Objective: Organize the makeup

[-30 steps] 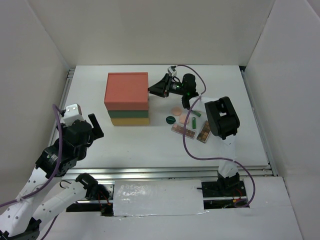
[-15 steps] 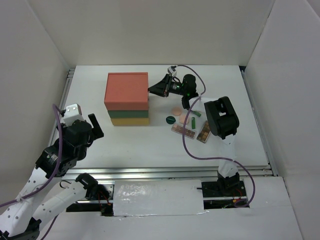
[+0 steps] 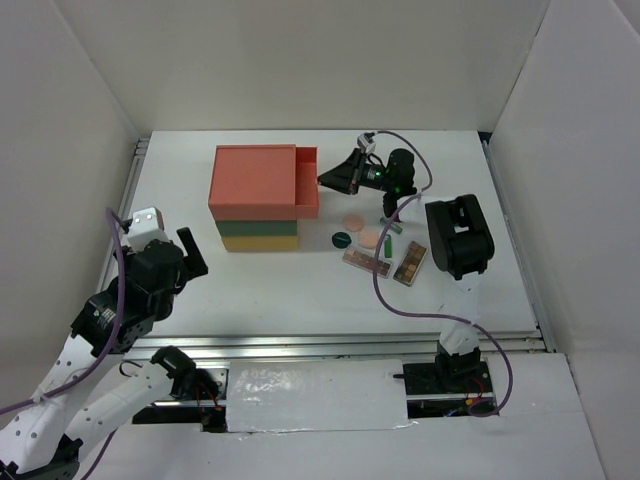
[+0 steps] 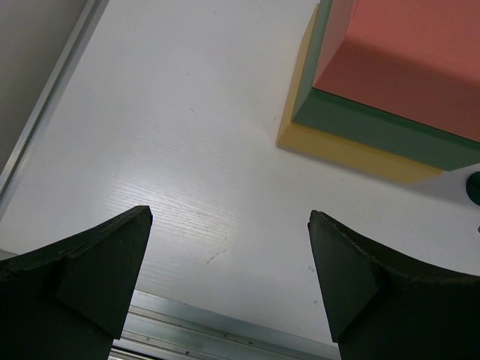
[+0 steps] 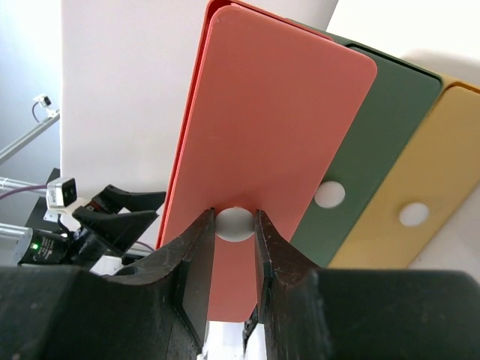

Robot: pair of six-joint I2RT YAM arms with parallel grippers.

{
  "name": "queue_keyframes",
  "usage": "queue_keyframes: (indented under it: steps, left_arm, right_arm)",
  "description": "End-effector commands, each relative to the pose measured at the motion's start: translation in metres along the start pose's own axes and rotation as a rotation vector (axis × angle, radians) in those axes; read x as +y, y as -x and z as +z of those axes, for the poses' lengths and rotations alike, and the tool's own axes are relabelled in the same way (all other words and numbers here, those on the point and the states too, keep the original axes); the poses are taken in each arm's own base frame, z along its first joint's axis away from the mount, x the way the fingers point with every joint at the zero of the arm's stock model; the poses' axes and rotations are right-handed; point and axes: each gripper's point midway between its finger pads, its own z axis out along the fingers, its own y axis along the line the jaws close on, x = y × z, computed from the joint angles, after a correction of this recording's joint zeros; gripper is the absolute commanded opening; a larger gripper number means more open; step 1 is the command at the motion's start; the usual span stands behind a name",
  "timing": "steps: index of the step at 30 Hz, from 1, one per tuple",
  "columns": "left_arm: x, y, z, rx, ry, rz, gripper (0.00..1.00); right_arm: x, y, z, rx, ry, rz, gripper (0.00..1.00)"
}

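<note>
My right gripper [image 3: 327,178] [image 5: 235,227] is shut on the white knob [image 5: 235,222] of the orange top drawer [image 3: 307,181] [image 5: 277,127], which stands partly pulled out of the stacked drawer box [image 3: 255,200]. The makeup lies on the table right of the box: two peach puffs [image 3: 352,219] [image 3: 370,237], a dark-green disc [image 3: 341,239], two green tubes [image 3: 387,241] and two brownish palettes [image 3: 366,262] [image 3: 410,263]. I see no small pinkish palette. My left gripper [image 3: 191,252] [image 4: 229,225] is open and empty over bare table at the near left.
The green drawer [image 5: 367,142] and yellow drawer [image 5: 420,195] are closed, each with a white knob. White walls enclose the table on three sides. A metal rail [image 4: 225,330] runs along the near edge. The right arm's purple cable [image 3: 380,290] loops beside the palettes.
My right gripper has moved right with the knob in it, and the orange drawer has slid out of the box. The left arm has not moved.
</note>
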Motion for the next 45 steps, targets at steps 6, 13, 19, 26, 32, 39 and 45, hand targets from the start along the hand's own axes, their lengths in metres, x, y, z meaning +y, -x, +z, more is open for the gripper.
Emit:
queue_keyframes:
  steps: [6, 13, 19, 26, 32, 39, 45]
  left_arm:
    - [-0.007, 0.011, -0.001, -0.029, -0.026, -0.002, 0.99]
    - [-0.009, 0.011, 0.0, -0.027, -0.033, 0.001, 0.99]
    - [-0.01, 0.011, -0.001, -0.029, -0.043, -0.001, 0.99]
    - [-0.013, 0.011, -0.001, -0.027, -0.062, 0.004, 0.99]
    - [-0.013, 0.013, -0.004, -0.035, -0.072, -0.006, 0.99]
    - [-0.009, 0.013, -0.007, -0.045, -0.073, -0.018, 1.0]
    - [-0.013, 0.011, -0.004, -0.031, -0.08, -0.002, 0.99]
  right_arm:
    - [0.03, 0.008, -0.026, -0.018, 0.026, -0.099, 0.32]
    - [0.055, 0.012, -0.049, -0.044, 0.013, -0.16, 0.96]
    - [0.029, 0.015, -0.103, -0.163, -0.166, -0.073, 0.99]
    - [-0.033, -0.02, -0.186, -0.251, -1.032, -0.07, 0.85]
    - [-0.054, -0.044, -0.224, -0.181, -1.36, -0.106, 0.63]
    - [-0.093, -0.073, -0.226, -0.079, -1.417, -0.057, 0.57]
    - [-0.115, -0.08, -0.22, -0.012, -1.47, -0.048, 0.49]
